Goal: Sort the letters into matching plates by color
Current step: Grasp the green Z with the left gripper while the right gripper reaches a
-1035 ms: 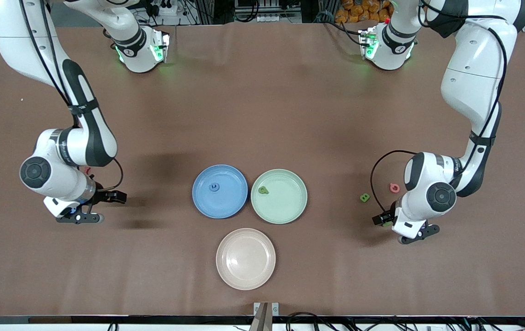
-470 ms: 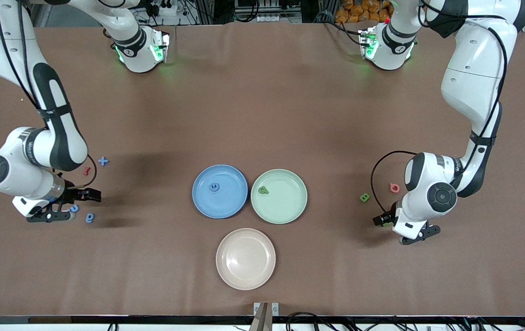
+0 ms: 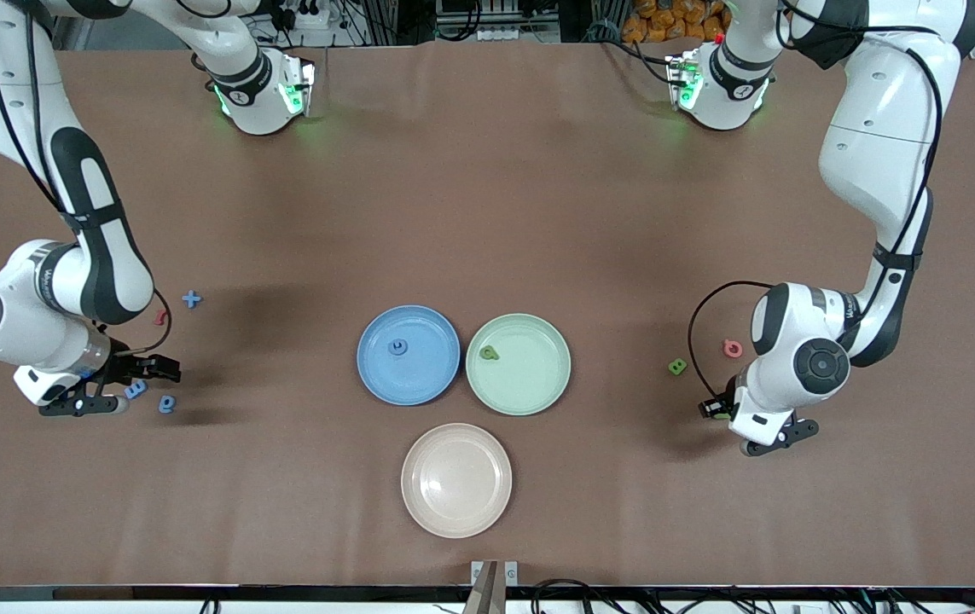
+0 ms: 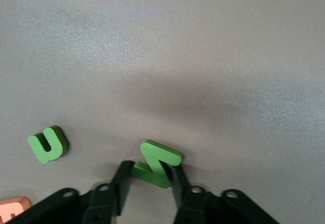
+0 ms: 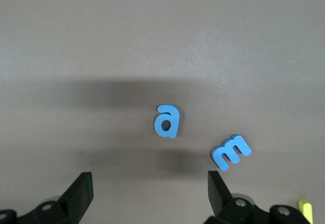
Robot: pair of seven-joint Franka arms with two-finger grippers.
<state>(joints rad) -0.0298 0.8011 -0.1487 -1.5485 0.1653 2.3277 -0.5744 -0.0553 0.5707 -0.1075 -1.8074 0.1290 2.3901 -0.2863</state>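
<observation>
Letters of blue and green foam are split between the two ends of the worktop [image 3: 487, 213] in the front view. The blue plate [image 3: 368, 375] already carries one blue letter [image 3: 399, 345] and the green plate [image 3: 555, 384] one green letter [image 3: 489, 352], so I judge the sorting is just begun. The right gripper [image 3: 103, 390] hangs low over a blue "m" [image 3: 136, 389] with a blue "a" [image 3: 166, 403] just beside it; a blue plus [image 3: 190, 298] and a red letter [image 3: 159, 317] lie close to its arm. The left gripper [image 3: 743, 419] is low at the other end, near a green square letter [image 3: 677, 367] and a pink letter [image 3: 732, 347].

From the left wrist, the left gripper [image 4: 151, 176] is closing around a green "z" [image 4: 157, 163], which stands tilted between the fingers [image 4: 122, 181]. A green "u" [image 4: 48, 144] lies flat near it.

From the right wrist, the right gripper [image 5: 150, 193] is released and wide, the "a" [image 5: 167, 121] ahead of the gap and the "m" [image 5: 231, 151] close to one finger [image 5: 219, 191]. It seems ready to descend on one.
</observation>
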